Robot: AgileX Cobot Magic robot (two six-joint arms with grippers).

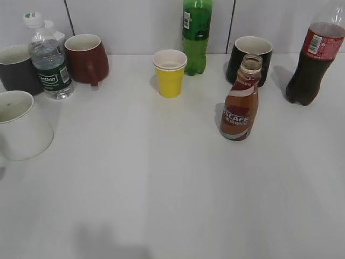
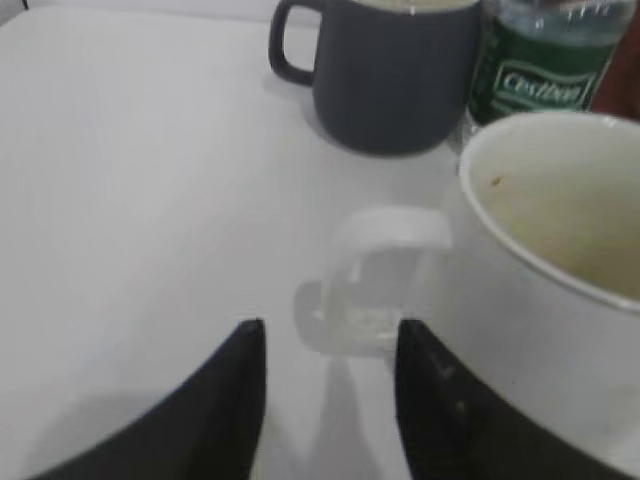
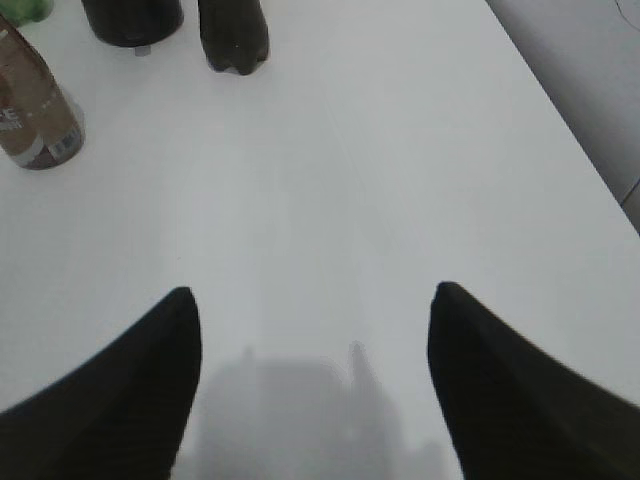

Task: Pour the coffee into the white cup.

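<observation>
Of the robot we see only the fingers of its two grippers, one pair in each wrist view; no part of either arm shows in the exterior view. The left gripper (image 2: 330,400) presents two black fingers (image 2: 225,410) that rise from the lower edge as broad, matte wedges and narrow to blunt, rounded tips, their inner edges nearly straight. The right gripper (image 3: 310,390) presents two similar black fingers (image 3: 110,400), wider at the base and tapering to softly pointed tips, with smoothly curved outer edges. We can make out no screws, cables, markings or seams on these dark, slightly blurred surfaces.
</observation>
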